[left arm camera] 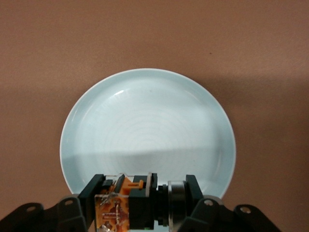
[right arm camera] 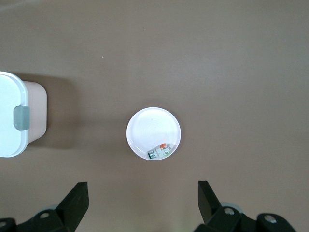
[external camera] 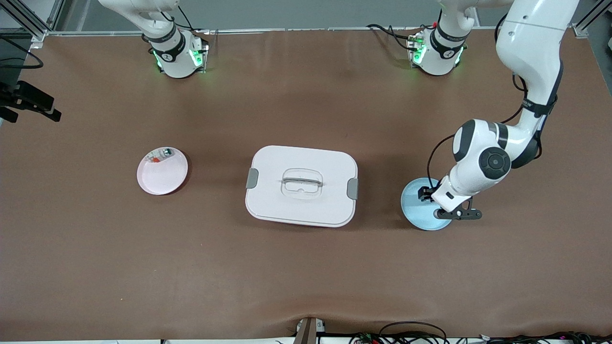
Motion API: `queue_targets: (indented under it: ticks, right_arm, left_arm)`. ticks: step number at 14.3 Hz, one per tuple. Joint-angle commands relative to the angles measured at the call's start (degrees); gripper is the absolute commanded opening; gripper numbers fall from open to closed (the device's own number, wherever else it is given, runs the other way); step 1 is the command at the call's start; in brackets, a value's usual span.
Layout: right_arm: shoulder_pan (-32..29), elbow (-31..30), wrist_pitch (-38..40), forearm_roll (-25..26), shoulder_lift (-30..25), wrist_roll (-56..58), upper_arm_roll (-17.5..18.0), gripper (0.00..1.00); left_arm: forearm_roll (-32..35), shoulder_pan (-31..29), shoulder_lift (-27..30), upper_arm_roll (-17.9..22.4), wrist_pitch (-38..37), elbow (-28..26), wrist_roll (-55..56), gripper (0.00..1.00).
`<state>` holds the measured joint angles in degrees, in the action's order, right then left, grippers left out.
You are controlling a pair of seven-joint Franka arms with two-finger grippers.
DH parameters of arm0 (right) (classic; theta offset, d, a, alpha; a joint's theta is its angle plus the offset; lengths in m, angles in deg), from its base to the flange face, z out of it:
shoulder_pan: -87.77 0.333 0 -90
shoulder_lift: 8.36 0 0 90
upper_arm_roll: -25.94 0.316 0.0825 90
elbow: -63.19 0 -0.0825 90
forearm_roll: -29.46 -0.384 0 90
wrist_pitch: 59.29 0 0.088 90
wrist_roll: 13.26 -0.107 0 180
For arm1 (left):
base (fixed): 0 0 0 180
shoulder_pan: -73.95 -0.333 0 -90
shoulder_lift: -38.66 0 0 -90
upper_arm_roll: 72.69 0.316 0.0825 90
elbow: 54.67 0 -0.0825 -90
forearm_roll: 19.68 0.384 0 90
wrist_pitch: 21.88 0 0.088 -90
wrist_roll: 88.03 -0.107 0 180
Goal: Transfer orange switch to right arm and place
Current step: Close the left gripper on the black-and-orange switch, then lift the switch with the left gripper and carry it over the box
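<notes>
While gripped, orange switch fills left tool.

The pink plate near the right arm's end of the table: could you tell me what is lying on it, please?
On the pink plate, a small white block with orange and green marks lies by its rim. Its underside is hidden; nothing else shows there.

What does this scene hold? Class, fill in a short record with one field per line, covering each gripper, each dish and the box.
left gripper: shut on the orange switch, over the blue plate
right gripper: open, holds nothing, high over the pink plate; this arm waits
blue plate: toward the left arm's end of the table, nothing lying on it
pink plate: toward the right arm's end, holds a small white block at its rim
white lidded box: between the two plates, lid on
</notes>
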<state>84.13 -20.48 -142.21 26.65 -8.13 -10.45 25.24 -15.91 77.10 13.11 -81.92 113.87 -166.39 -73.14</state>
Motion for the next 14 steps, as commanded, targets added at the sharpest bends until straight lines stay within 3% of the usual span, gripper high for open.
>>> queue_targets:
  ticks: [1, 6, 9, 14]
  right_arm:
    - [-1.8, -0.2, -0.1, -0.9, 0.9, 1.2, 0.4, 1.0]
    - [-2.6, -0.2, 1.8, -0.6, 2.3, 8.7, 0.4, 1.0]
    - [-3.6, 0.3, 2.8, -0.8, 3.9, 9.8, 0.4, 1.0]
    - [-1.8, 0.8, 2.9, -0.2, 7.4, 10.2, 0.8, 1.0]
  left_arm:
    - [-1.0, 0.0, 4.9, -0.8, -5.7, -0.5, 5.5, 0.46]
    - [-1.6, 0.1, 9.2, -2.1, -19.5, 5.0, 18.0, 0.47]
    - [-7.0, -0.1, 9.3, -2.1, -27.1, 11.3, 27.0, 0.47]
    - [-16.3, -0.2, 13.3, -2.1, -29.5, 14.0, 31.7, 0.47]
